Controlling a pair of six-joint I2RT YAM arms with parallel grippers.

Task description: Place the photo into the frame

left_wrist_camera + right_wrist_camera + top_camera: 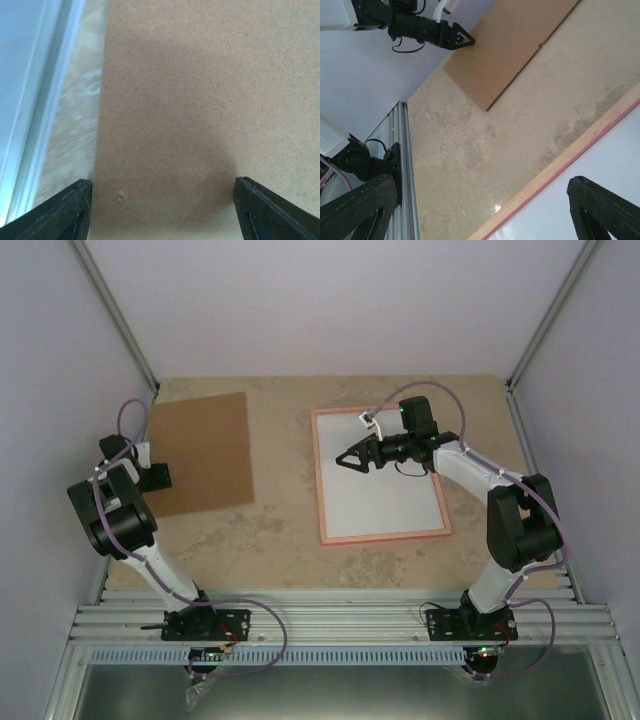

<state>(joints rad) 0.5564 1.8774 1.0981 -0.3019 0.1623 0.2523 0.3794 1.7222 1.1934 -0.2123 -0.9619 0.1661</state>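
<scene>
1. We find the frame [381, 477], thin and pink, lying flat on the desk [280, 530], right of centre in the top view.
2. A plain white face fills its opening. We take this for the photo [385, 505], back up; no printed side shows.
3. The right hand [347, 457] is over the upper left part of that white face. Its 2 fingers are spread wide and hold nothing. The tips do not touch the surface.
4. The right arm [470, 465] reaches in from the right of the picture and covers the frame's upper right corner and part of its right side.
5. A brown backing board [200, 452] lies at the upper left of the top view, well apart from the frame, with a strip of desk between them.
6. The left hand [152, 477] is at the board's left edge. The left wrist view shows its 2 fingers spread with only the board surface between them, nothing gripped.
7. A small hole [120, 196] marks the board near the left finger.
8. The left arm [120, 520] hides the board's lower left corner.
</scene>
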